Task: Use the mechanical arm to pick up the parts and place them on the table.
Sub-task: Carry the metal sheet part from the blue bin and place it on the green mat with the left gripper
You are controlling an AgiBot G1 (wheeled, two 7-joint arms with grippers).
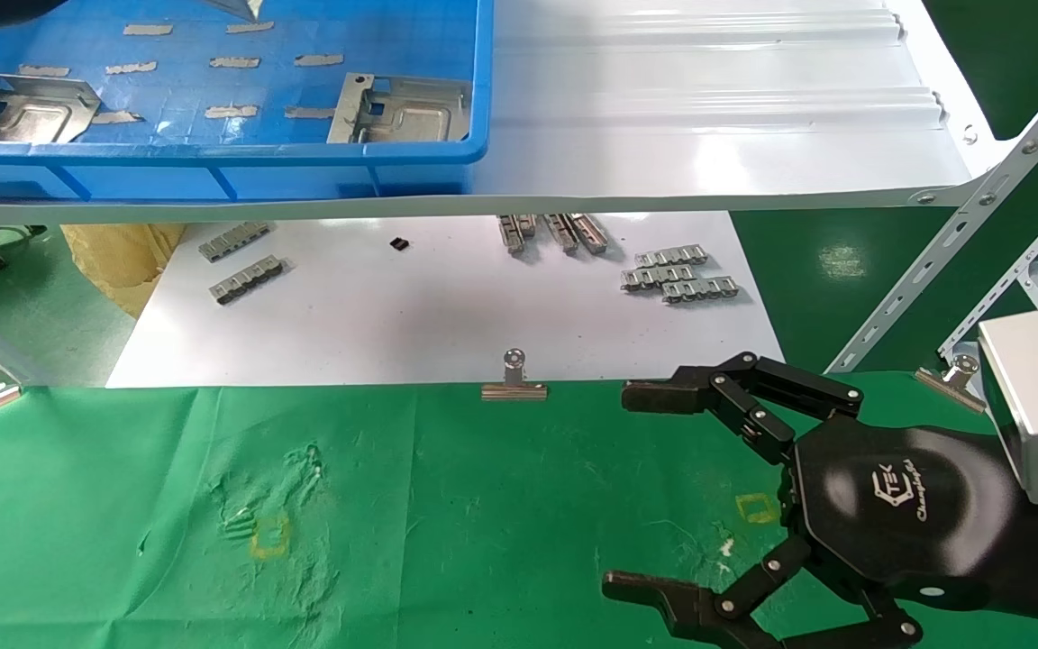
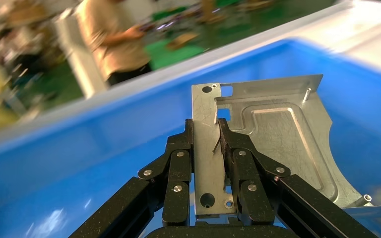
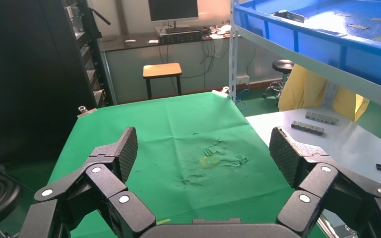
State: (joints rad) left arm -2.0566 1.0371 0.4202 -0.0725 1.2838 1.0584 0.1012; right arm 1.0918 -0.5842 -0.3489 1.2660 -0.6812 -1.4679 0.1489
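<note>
From the head camera, your right black claw gripper (image 1: 641,491) hangs spread wide and empty over the wrinkled green cloth table (image 1: 393,505); two silvery stamped sheet-metal plates (image 1: 402,108) lie in the blue plastic bin (image 1: 303,162) on the white ribbed shelf (image 1: 708,117).

At the left wrist, your left black claw gripper (image 2: 206,144) is clamped on the folded edge of a third such plate (image 2: 278,139) above the bin floor. Carry it level and clear the bin wall (the grip looks thin), then lower onto a yellow square outline (image 1: 269,534).

The right wrist view shows those pads (image 3: 124,148) apart over bare cloth.
</note>
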